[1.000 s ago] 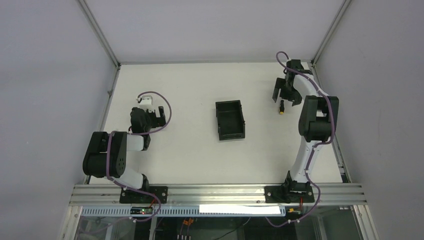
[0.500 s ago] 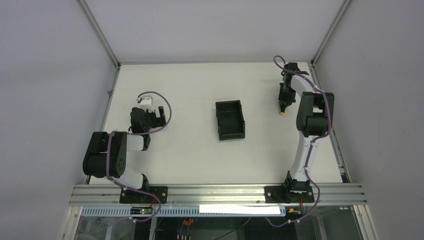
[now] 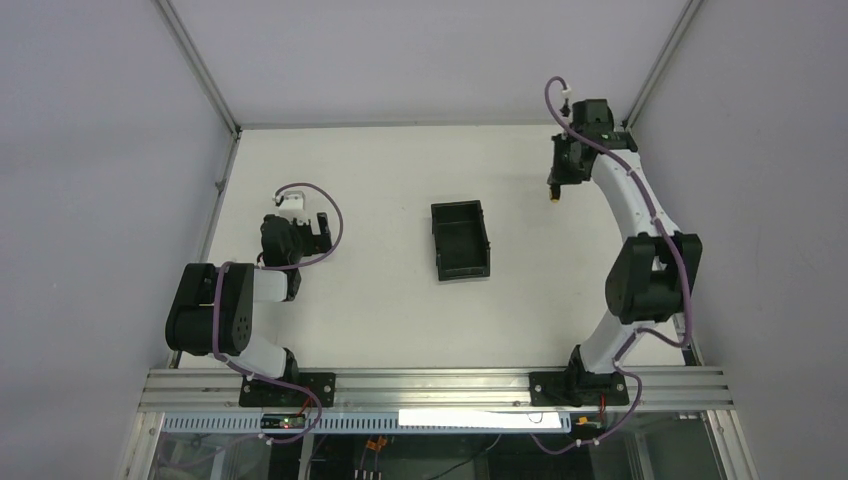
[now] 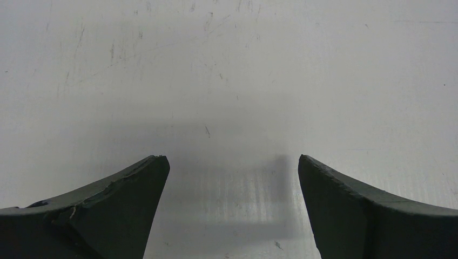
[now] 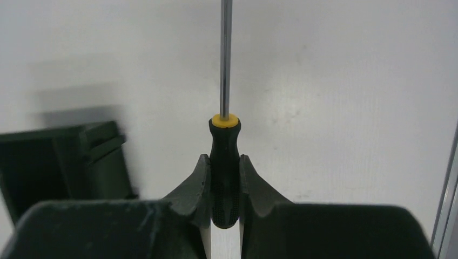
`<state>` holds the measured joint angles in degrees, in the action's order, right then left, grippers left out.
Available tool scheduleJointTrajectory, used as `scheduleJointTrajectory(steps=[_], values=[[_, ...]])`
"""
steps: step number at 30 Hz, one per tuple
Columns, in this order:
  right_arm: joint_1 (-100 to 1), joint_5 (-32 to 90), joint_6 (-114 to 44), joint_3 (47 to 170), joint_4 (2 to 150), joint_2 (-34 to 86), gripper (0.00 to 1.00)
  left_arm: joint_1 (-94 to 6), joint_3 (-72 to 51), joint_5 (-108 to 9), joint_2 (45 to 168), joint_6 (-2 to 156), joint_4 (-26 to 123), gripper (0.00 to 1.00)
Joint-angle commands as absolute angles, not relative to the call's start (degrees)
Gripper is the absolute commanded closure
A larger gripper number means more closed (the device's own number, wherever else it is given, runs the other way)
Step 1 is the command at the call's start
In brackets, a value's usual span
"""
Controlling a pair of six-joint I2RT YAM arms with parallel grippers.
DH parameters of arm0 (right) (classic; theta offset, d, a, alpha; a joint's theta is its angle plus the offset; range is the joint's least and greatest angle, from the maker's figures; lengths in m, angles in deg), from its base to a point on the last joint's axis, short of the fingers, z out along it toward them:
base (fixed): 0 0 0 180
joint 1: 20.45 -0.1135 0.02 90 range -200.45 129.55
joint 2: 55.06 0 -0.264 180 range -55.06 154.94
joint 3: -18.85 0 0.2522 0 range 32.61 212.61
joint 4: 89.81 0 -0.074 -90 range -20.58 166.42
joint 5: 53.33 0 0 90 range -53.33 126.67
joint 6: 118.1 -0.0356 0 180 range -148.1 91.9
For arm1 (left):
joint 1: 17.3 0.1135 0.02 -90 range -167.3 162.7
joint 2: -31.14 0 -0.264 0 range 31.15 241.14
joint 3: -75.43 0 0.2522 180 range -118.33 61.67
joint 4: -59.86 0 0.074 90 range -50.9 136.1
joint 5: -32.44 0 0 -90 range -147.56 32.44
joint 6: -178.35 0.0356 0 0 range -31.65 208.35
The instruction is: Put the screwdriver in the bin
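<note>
The screwdriver (image 5: 224, 141) has a black handle, a yellow collar and a thin metal shaft. My right gripper (image 5: 224, 157) is shut on the handle, and the shaft points away from the camera over the white table. In the top view the right gripper (image 3: 562, 170) holds the screwdriver (image 3: 553, 194) off the table near the back right. The bin (image 3: 460, 240), black and open-topped, stands at the table's middle, to the left of the right gripper; it shows at the left edge of the right wrist view as the bin (image 5: 59, 162). My left gripper (image 4: 232, 162) is open over bare table.
The left arm is folded at the table's left with its gripper (image 3: 302, 222) pointing down. A metal frame rail (image 5: 447, 199) runs along the table's right edge, close to the right gripper. Grey walls enclose the back and both sides.
The right gripper closed on the screwdriver, which lay on the table, and lifted it up and toward the back as the arm stretched out. The left arm has not moved.
</note>
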<state>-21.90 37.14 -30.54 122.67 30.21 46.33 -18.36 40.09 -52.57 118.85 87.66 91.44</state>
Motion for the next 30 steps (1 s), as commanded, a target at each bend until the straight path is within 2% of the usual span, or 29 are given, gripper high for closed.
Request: scheduleJointTrajectory(steps=[1, 8, 14, 23, 26, 30], values=[[-32.00, 32.23, -26.18, 119.97, 30.19, 37.34, 1.00, -18.44, 40.14, -52.55, 117.59, 87.56, 92.94, 0.01], [-46.30, 28.78, -24.08, 114.67, 34.24, 35.35, 0.98, -18.44, 40.14, -52.55, 117.60, 87.56, 92.94, 0.01], [-53.18, 28.74, -20.12, 111.75, 36.00, 36.73, 0.94, -18.44, 40.14, -52.55, 117.53, 87.56, 92.94, 0.01], [-54.86, 29.67, -20.28, 106.83, 39.73, 38.69, 0.87, -18.44, 40.14, -52.54, 117.56, 87.56, 92.94, 0.01], [-55.08, 29.93, -20.36, 106.28, 41.68, 39.54, 0.83, -18.42, 40.14, -52.57, 117.61, 87.56, 92.94, 0.01], [-55.16, 30.63, -20.57, 107.06, 42.33, 41.29, 0.71, -18.44, 40.14, -52.57, 117.55, 87.56, 92.95, 0.01]])
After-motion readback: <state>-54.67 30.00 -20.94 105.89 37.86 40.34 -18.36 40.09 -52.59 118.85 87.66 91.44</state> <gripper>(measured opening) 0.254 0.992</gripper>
